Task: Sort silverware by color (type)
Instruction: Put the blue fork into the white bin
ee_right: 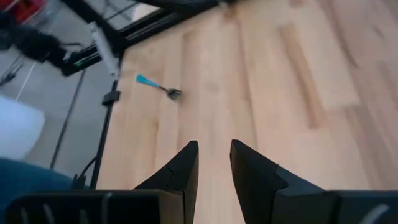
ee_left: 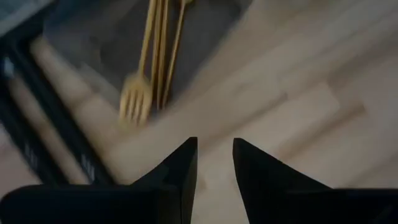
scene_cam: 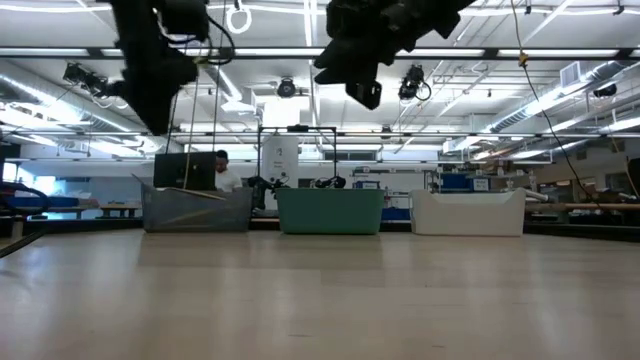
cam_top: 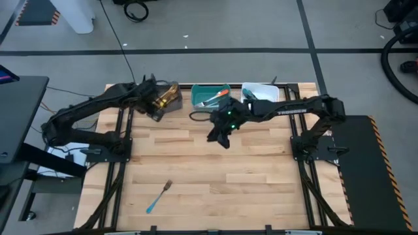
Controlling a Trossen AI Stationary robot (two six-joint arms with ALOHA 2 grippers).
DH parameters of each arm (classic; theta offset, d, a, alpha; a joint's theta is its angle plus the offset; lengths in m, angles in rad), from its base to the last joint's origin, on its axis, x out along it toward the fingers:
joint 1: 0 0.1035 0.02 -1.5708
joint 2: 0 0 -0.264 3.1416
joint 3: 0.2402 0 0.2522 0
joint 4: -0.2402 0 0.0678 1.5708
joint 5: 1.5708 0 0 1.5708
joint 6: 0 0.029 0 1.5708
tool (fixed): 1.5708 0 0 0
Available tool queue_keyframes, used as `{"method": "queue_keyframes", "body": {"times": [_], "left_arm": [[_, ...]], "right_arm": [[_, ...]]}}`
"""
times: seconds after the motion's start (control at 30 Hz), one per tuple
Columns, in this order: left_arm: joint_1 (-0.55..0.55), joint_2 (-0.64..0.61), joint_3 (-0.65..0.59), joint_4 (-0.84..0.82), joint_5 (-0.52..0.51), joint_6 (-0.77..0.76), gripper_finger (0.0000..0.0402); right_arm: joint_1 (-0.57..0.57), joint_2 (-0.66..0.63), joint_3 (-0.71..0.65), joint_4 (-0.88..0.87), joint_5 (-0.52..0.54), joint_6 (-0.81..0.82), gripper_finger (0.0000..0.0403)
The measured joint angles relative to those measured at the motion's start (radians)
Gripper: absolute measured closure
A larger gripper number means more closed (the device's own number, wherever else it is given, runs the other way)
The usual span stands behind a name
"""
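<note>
Teal on its handle and silver at its prongs, one slim fork (cam_top: 159, 196) lay alone on the pale wooden worktop (cam_top: 209, 176), low and left in the high view, tilted with its prongs toward upper right. The right gripper (cam_top: 221, 136) hung mid-frame, fingers spread and empty (probably the nearer arm). The left gripper (cam_top: 154, 104) hovered by the brown bin (cam_top: 171, 99), fingers spread, shiny gold forks (ee_left: 146, 68) lying inside.
</note>
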Motion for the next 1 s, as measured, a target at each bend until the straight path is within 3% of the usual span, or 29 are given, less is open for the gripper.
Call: {"method": "queue_keyframes", "body": {"times": [0.13, 0.23, 0.33, 0.47, 0.73, 1.0], "left_arm": [[-0.099, -0.073, 0.0, -0.136, 0.007, -0.142, 0.029], [-0.212, -0.13, 0.0, -0.179, 0.07, -0.258, 0.029], [-0.358, -0.172, 0.0, -0.175, 0.137, -0.438, 0.029], [-0.594, -0.174, -0.001, -0.155, 0.137, -0.73, 0.029], [-1.008, -0.018, -0.002, 0.02, 0.023, -1.103, 0.029], [-1.192, 0.247, -0.002, 0.151, 0.009, -1.221, 0.029]], "right_arm": [[0.026, 0.052, 0.0, 0.101, -0.052, -0.086, 0.0302], [0.047, 0.095, 0.0, 0.188, -0.107, -0.112, 0.0302], [0.068, 0.122, 0.0, 0.207, -0.123, -0.115, 0.0302], [0.085, 0.124, 0.0, 0.153, -0.096, -0.126, 0.0302], [0.086, 0.053, 0.0, 0.017, -0.074, -0.144, 0.0302], [0.094, 0.011, 0.0, 0.003, 0.04, -0.012, 0.0302]]}}
